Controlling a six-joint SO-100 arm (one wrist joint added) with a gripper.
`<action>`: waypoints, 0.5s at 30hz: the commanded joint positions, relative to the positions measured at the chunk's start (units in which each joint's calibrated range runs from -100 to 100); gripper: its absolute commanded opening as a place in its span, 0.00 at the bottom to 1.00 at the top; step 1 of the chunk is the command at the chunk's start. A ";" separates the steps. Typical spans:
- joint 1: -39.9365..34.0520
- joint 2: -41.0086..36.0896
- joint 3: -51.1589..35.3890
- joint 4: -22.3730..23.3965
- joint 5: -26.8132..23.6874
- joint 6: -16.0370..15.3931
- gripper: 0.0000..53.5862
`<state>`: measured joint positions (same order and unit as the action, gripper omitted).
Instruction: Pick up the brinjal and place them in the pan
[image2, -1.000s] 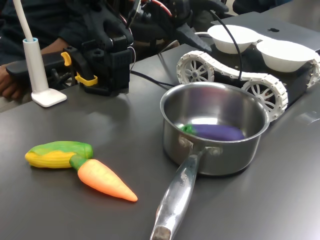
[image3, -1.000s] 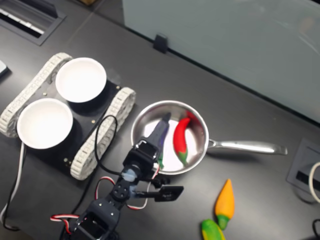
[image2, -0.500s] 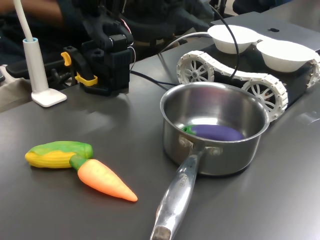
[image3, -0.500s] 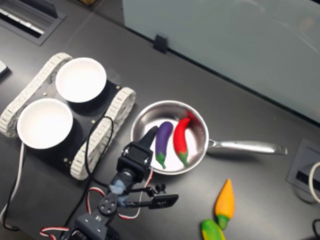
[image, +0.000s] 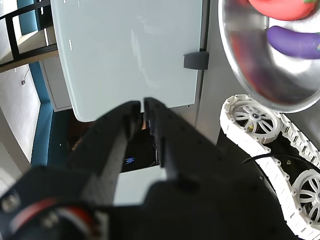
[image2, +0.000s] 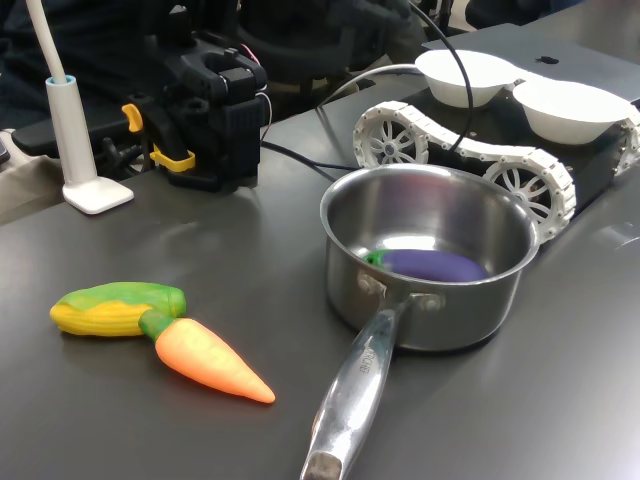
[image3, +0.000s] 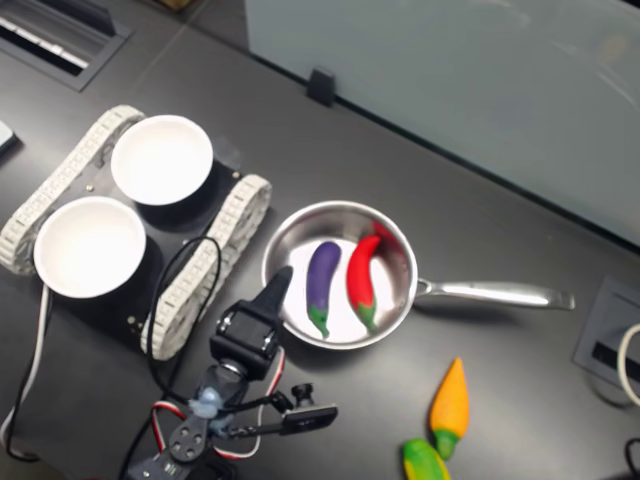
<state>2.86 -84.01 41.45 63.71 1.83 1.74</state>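
Observation:
The purple brinjal (image3: 322, 285) with its green cap lies flat inside the steel pan (image3: 340, 206), next to a red chilli (image3: 362, 280). In the first exterior view the brinjal (image2: 437, 264) rests on the bottom of the pan (image2: 440, 322). My black gripper (image3: 282, 276) hangs over the pan's rim on the second exterior view's left, apart from the brinjal. In the wrist view the fingertips (image: 142, 103) are drawn together with nothing between them, and the brinjal (image: 295, 42) and pan (image: 245, 65) sit off to the side.
A tracked vehicle (image3: 205, 280) carrying two white bowls (image3: 162, 158) (image3: 90, 246) stands by the pan. An orange carrot (image2: 210, 362) and a corn cob (image2: 120, 308) lie near the pan handle (image2: 355, 395). A white lamp base (image2: 95, 193) stands beyond them.
The arm has drawn back from the pan toward the second exterior view's lower left. The brinjal, under the gripper a second ago, now lies free in the pan.

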 joint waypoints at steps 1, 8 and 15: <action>-1.71 -1.99 -1.06 0.90 -0.34 -0.65 0.00; -4.01 -7.64 -0.69 7.64 0.59 -0.65 0.00; -3.66 -11.44 0.85 14.55 1.17 -0.65 0.00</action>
<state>-0.55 -94.11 42.71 75.61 2.32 1.74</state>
